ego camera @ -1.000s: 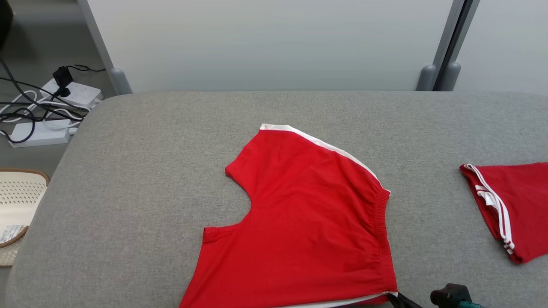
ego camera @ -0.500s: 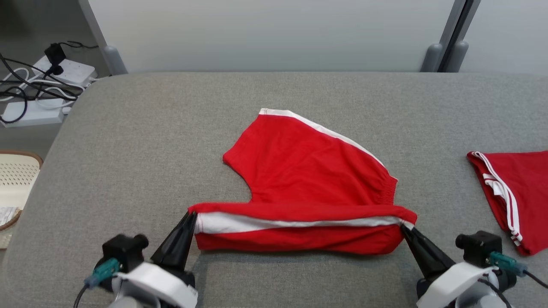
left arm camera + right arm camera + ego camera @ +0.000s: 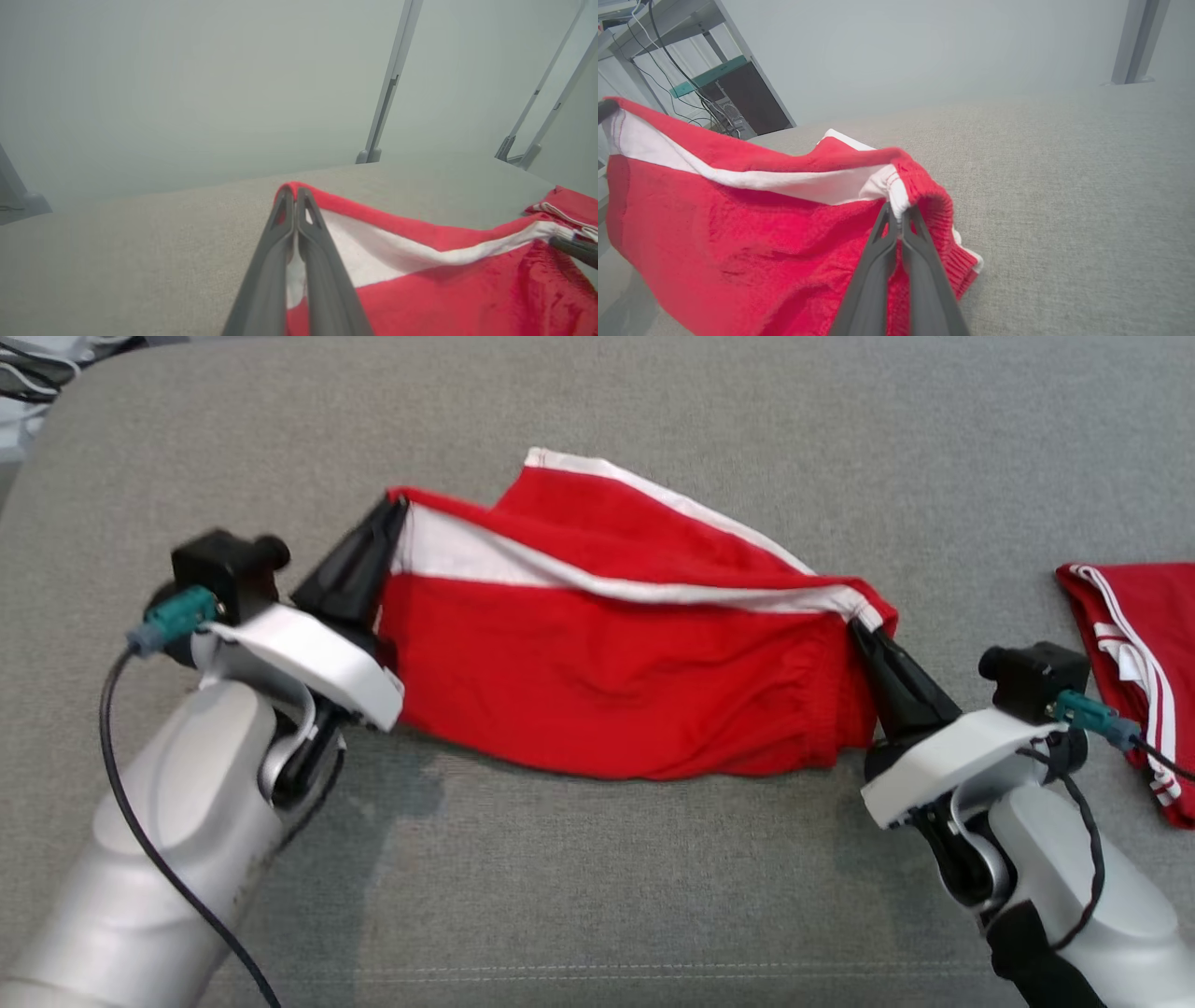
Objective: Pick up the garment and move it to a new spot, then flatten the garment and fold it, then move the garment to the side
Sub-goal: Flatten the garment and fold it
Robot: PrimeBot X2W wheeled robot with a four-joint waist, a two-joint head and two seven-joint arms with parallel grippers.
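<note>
Both pinches are on, and the garment (image 3: pixel 607 691), red shorts with white trim, hangs stretched between the two arms across the upper middle of the head view, over the grey counter (image 3: pixel 597 877). The left end effector (image 3: pixel 398 506) has its dark fingers pressed together on the white-edged corner at upper left. The right end effector (image 3: pixel 855 623) is clamped the same way on the gathered waistband corner at right of centre, and both sets of tips are partly buried in cloth. The raised fold hides most of the far half of the shorts, and just one white-trimmed corner pokes out above it near the top edge. From the head view I can't tell if the hanging lower hem touches the counter or floats just above its shadow. A second red piece (image 3: pixel 1134 644) with white stripes lies well apart at the right edge, cut off by the frame, and both pale forearms run out at the bottom corners. The left wrist view gives what the head view can't: the two fingers flat against each other with cloth nipped at the tips, a grey post (image 3: pixel 387 93) rising beyond the counter, and the other arm's dark tip poking in at the right edge. The right wrist view looks across the red panel to shelving (image 3: pixel 668 28) with cables and a dark box (image 3: pixel 747 102) at upper left. The elastic bunches around its own closed fingers.
</note>
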